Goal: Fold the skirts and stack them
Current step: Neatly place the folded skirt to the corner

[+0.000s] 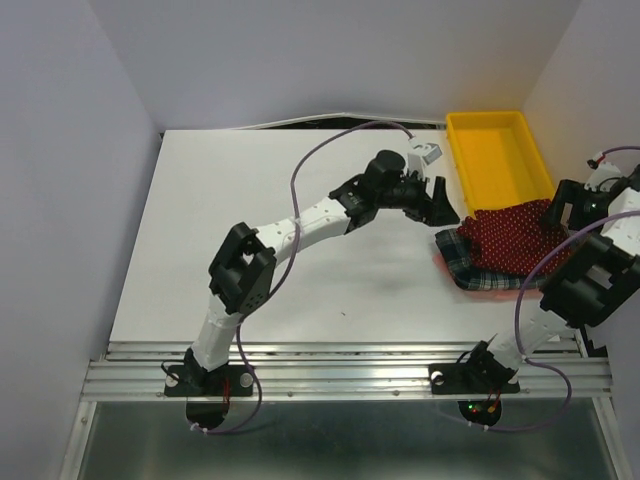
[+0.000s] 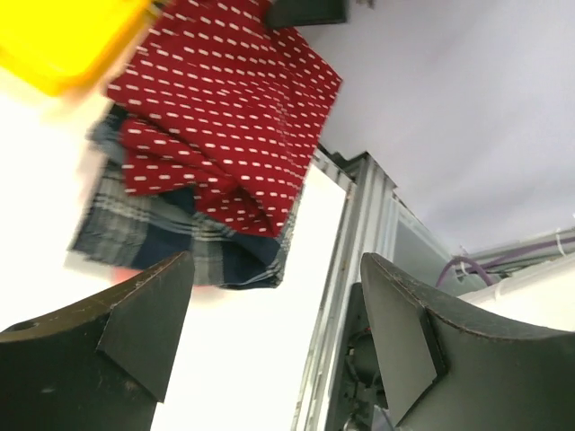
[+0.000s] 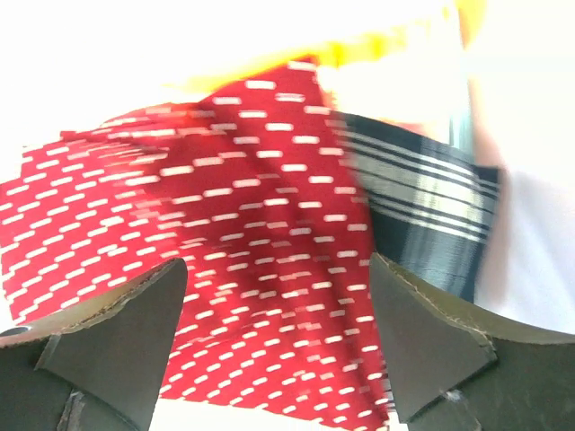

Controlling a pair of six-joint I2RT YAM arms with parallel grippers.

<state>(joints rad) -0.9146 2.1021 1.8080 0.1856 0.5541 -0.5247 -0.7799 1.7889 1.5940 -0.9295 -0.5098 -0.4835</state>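
In the top view, the red dotted skirt point(image 1: 515, 235) lies against the near end of the yellow tray point(image 1: 455, 150). It rests on the plaid skirt point(image 1: 478, 270), which pokes out on the side away from the tray. My left gripper point(image 1: 437, 205) hangs just left of the tray's near corner. My right gripper point(image 1: 565, 205) sits off the tray's near right corner, at the red skirt's edge.

On the left wrist camera, my fingers point(image 2: 135, 323) are spread wide and released, with nothing between them. Both skirts lie beside the tray.

On the right wrist camera, the jaws are also released and empty, hovering over the red skirt, with the tray beyond it.
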